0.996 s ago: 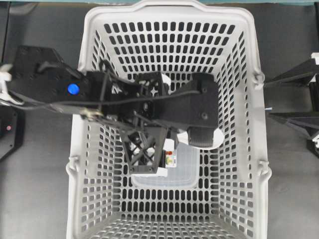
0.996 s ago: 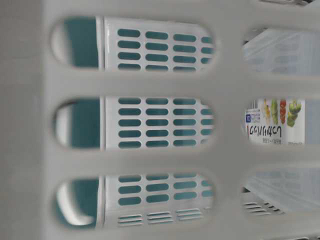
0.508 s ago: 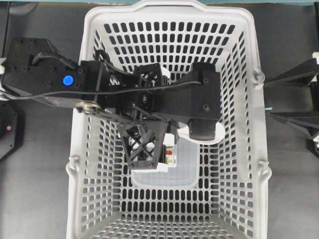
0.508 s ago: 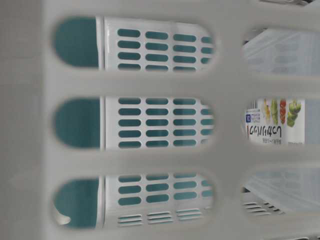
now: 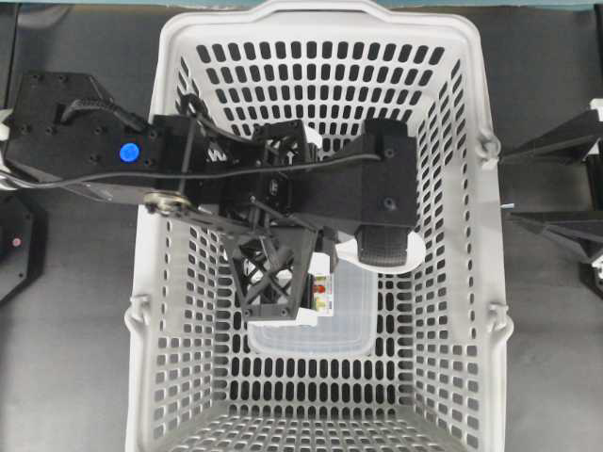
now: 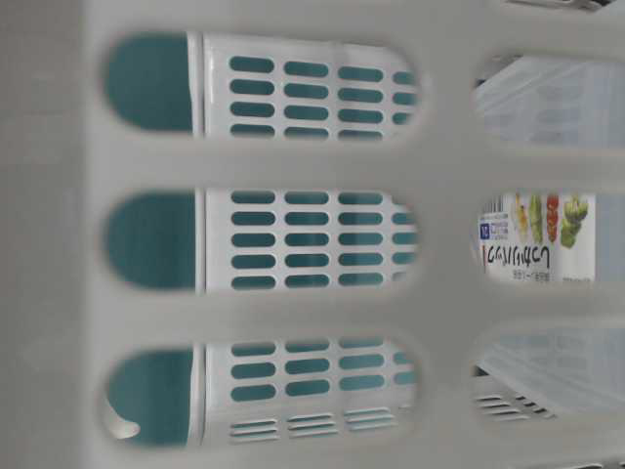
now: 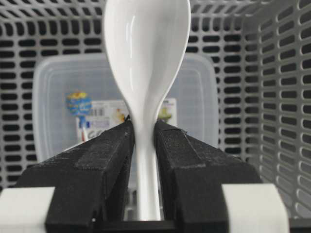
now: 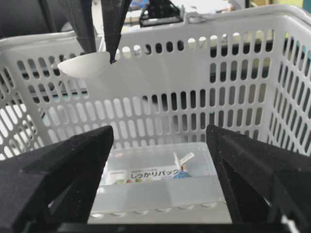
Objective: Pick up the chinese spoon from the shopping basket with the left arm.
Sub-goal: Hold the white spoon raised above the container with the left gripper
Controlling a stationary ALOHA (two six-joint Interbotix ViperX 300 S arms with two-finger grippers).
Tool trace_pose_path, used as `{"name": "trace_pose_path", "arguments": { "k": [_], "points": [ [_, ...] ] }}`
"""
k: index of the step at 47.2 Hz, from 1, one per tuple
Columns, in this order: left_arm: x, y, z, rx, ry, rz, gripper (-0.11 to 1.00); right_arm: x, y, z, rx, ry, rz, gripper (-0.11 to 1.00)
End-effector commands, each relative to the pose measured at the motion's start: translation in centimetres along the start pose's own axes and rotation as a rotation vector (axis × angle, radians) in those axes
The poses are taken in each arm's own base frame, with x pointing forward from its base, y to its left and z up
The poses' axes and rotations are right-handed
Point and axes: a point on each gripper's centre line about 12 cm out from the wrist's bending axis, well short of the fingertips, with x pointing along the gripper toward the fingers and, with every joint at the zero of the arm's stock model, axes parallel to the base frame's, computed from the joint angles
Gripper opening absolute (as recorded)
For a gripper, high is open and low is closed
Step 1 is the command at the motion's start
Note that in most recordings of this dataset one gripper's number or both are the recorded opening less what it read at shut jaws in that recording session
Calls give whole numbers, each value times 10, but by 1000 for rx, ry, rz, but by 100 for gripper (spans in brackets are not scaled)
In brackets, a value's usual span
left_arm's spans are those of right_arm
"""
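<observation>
Left end effector [image 7: 144, 145]: closed on the handle of the chinese spoon [image 7: 146, 63].
Spoon place: lifted inside the shopping basket [image 5: 490, 217], above the clear food box [image 7: 48, 97].
Risk: glossy narrow handle may slip and fall.
Right end effector [image 8: 160, 184]: wide open, empty.

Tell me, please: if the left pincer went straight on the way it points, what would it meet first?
Probably the clear lidded plastic food box on the floor of the light grey slotted shopping basket. The left pincer, shut on the glossy white chinese spoon, points down at it; depth is unclear.
</observation>
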Motion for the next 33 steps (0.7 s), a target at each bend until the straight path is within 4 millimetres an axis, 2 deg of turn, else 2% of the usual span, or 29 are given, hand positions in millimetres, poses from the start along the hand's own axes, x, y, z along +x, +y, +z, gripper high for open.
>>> {"name": "trace_pose_path", "arguments": {
  "k": [1,33],
  "points": [
    [-15,1,5,0,-42,0,14,1,0,3,3,-8,-2,74],
    [-11,1,2,0,-23,1,14,-2,0,7,5,-29,1,74]
  ]
}}
